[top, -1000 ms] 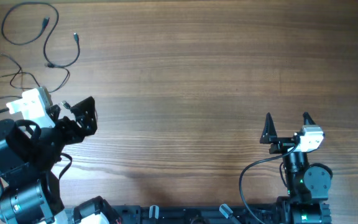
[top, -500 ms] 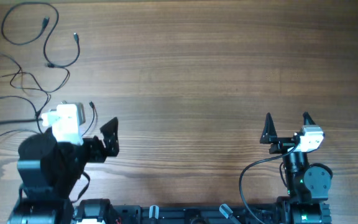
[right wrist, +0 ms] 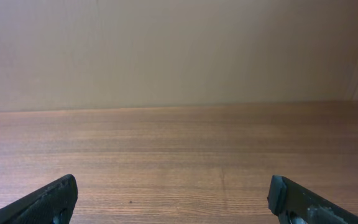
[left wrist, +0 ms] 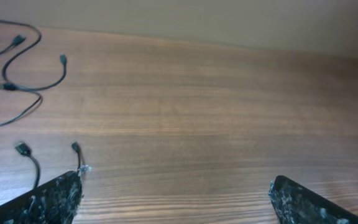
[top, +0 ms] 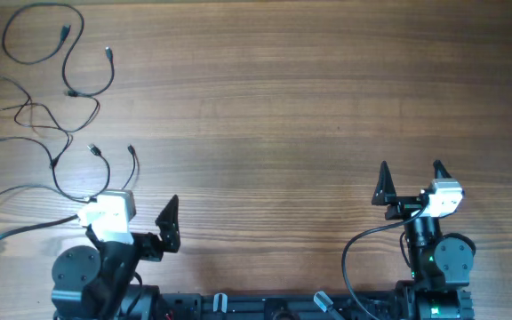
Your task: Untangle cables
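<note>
The cables (top: 69, 89) lie as loose thin black strands at the table's far left. One strand forms a loop (top: 38, 31), and two plug ends (top: 93, 149) (top: 132, 149) lie nearest the left arm. In the left wrist view the strands (left wrist: 23, 81) and both plug ends (left wrist: 22, 149) sit at the left, just beyond the left fingertip. My left gripper (top: 142, 224) (left wrist: 176, 199) is open and empty, high near the front edge. My right gripper (top: 411, 178) (right wrist: 173, 199) is open and empty at the front right, far from the cables.
A thicker dark robot cable runs from the left edge to the left wrist. The bare wooden table (top: 283, 116) stretches between the arms. A beige wall (right wrist: 166, 50) rises behind the table's far edge.
My left arm has drawn back toward the front edge and to the right, away from the cables. Two plug ends now lie uncovered on the table. The right arm has not moved.
</note>
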`<state>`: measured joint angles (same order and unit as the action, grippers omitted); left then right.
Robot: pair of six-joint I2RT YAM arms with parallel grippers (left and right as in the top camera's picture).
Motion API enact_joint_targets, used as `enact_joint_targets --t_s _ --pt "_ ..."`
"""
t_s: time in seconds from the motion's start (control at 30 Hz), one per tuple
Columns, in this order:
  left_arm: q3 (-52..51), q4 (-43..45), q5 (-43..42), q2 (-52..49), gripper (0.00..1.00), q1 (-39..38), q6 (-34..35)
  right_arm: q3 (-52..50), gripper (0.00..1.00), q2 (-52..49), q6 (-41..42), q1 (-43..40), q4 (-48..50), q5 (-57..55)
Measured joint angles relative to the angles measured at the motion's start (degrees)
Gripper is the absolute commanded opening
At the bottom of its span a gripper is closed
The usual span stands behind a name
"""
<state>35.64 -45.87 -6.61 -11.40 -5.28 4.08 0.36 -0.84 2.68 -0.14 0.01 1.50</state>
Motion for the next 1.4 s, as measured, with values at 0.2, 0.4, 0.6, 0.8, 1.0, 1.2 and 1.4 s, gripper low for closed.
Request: enact_joint_targets --t_s 0.2,0.4,0.6,0.8,1.0,1.2,1.4 --pt "-6.0 7.3 0.0 2.2 1.00 -2.1 0.0 0.0 1.00 0.0 0.0 0.0 0.0 0.0" --pt "-10.7 10.1 0.3 5.8 1.00 -2.6 0.0 0.0 1.00 0.0 0.0 0.0 0.0 0.0" --pt "-13.6 10.4 1.5 10.3 1.00 -2.6 0.0 0.0 1.00 0.0 0.0 0.0 0.0 0.0" --pt "-15.2 12.0 2.5 10.6 1.00 -2.6 0.0 0.0 1.00 0.0 0.0 0.0 0.0 0.0" --pt "-21.0 19.8 2.5 10.6 1.00 -2.6 0.0 0.0 1.00 0.0 0.0 0.0 0.0 0.0" --pt "-26.8 29.1 2.5 10.6 1.00 -2.6 1.2 0.0 1.00 0.0 0.0 0.0 0.0 0.0" --pt "-30.8 36.9 2.7 10.6 1.00 -2.6 2.9 0.0 1.00 0.0 0.0 0.0 0.0 0.0"
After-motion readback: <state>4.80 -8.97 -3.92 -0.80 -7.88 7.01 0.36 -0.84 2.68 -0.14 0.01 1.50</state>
